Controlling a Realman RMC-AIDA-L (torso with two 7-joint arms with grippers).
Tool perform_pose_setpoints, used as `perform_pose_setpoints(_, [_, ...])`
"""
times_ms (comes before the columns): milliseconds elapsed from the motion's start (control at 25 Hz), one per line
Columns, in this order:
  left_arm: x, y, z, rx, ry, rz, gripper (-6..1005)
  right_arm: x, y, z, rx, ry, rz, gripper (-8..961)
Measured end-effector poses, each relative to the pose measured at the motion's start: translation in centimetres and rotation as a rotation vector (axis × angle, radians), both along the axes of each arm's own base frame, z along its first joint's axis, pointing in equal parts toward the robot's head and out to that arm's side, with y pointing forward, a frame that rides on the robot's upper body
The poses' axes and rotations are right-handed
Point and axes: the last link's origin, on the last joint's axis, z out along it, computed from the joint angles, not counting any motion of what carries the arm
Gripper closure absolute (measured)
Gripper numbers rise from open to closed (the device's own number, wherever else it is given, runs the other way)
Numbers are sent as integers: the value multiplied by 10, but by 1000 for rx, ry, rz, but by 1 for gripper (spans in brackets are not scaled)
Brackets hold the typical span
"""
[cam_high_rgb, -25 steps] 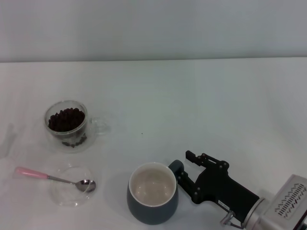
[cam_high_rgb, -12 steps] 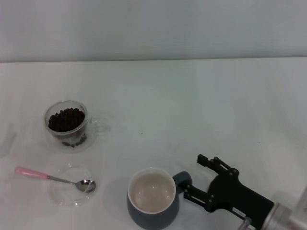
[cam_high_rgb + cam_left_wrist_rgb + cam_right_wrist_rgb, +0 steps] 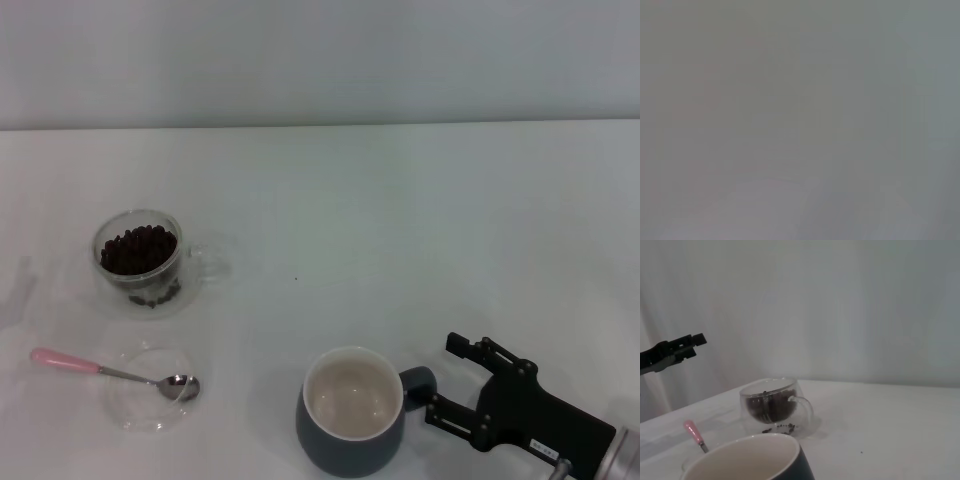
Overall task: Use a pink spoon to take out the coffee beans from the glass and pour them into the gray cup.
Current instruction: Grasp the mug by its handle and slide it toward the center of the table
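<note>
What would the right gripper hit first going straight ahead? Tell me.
Probably the gray cup: the open right gripper points at it, fingers either side of its handle. Depth is unclear.

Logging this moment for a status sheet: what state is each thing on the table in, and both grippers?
glass: upright, holding coffee beans.
pink spoon: untouched, bowl resting in a flat clear dish.
gray cup: upright, empty.
right gripper: jaws open astride the cup's handle.
left gripper: open, raised above the table.
</note>
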Motion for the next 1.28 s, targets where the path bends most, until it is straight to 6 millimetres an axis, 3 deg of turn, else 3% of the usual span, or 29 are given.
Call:
perform_pose_setpoints(760, [6,9,-1,12,-20,-12,137,13,5,17,-196,9,0,104])
perform_pose_setpoints(1280, [6,9,0,17,-23,-8,137,23,-8,41,-207,40,21,106])
